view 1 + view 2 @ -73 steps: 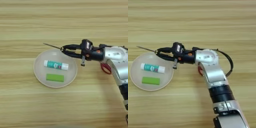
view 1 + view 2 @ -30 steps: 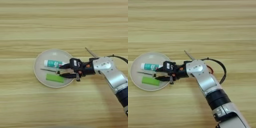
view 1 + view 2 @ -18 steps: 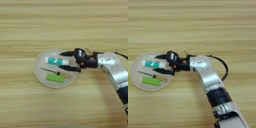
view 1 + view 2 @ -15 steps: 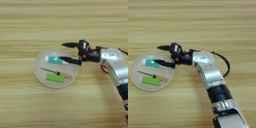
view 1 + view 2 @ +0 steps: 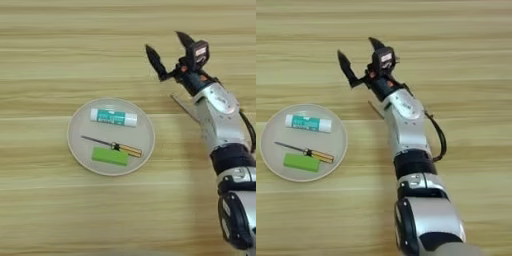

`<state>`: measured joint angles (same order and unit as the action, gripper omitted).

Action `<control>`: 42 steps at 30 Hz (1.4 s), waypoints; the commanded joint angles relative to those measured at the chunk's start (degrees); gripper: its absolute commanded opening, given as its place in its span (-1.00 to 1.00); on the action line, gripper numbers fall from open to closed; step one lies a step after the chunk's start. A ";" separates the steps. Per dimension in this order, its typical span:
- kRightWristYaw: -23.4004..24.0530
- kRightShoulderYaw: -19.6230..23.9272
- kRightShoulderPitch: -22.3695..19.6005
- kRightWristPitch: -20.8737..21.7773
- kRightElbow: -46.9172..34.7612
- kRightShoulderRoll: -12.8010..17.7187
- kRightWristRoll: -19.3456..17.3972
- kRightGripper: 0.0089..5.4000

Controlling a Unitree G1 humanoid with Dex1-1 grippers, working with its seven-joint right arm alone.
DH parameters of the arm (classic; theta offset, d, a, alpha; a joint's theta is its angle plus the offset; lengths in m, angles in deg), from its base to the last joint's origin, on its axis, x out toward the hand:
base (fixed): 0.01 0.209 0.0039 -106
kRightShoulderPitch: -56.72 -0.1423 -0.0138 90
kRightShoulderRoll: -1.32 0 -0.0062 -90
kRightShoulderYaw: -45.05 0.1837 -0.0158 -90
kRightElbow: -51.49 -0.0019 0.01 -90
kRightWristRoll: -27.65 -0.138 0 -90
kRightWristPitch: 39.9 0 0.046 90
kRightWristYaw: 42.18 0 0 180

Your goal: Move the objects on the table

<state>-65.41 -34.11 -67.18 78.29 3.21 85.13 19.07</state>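
Observation:
The round beige plate [image 5: 80, 150] on the light-wood table [image 5: 50, 60] holds all three objects. The teal-and-white glue stick [image 5: 113, 117] lies along its far side. In front of it rests the thin amber-handled screwdriver [image 5: 112, 146], and the flat green block [image 5: 110, 156] sits nearest me. My right gripper [image 5: 167, 47] hovers open and empty over bare table, up and to the right of the plate, its two black fingers [image 5: 346, 65] spread wide. The silver forearm [image 5: 406, 120] runs down to the bottom edge.
A thin grey pointed thing [image 5: 181, 106] pokes out from under the forearm just right of the plate; the arm covers the rest of it. Bare wood lies to the left of the plate and along the far edge.
The screwdriver went from my gripper onto the plate, between glue stick and green block. The gripper then opened, left the plate and drew back up and to the right.

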 commanded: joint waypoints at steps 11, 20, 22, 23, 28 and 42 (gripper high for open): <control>25.02 2.01 -6.33 15.82 14.76 3.61 10.19 0.98; 26.85 0.36 -3.16 17.27 13.77 2.74 11.25 0.98; 26.74 0.17 -2.04 17.51 13.11 2.53 11.14 0.98; 26.55 0.09 -1.62 17.47 12.74 2.45 10.98 0.98; 25.72 -0.10 -0.28 16.89 11.88 2.45 10.27 0.98; 24.22 -0.42 1.70 16.75 10.03 2.36 9.23 0.98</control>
<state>-40.72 -34.39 -62.52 94.66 16.61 86.36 29.01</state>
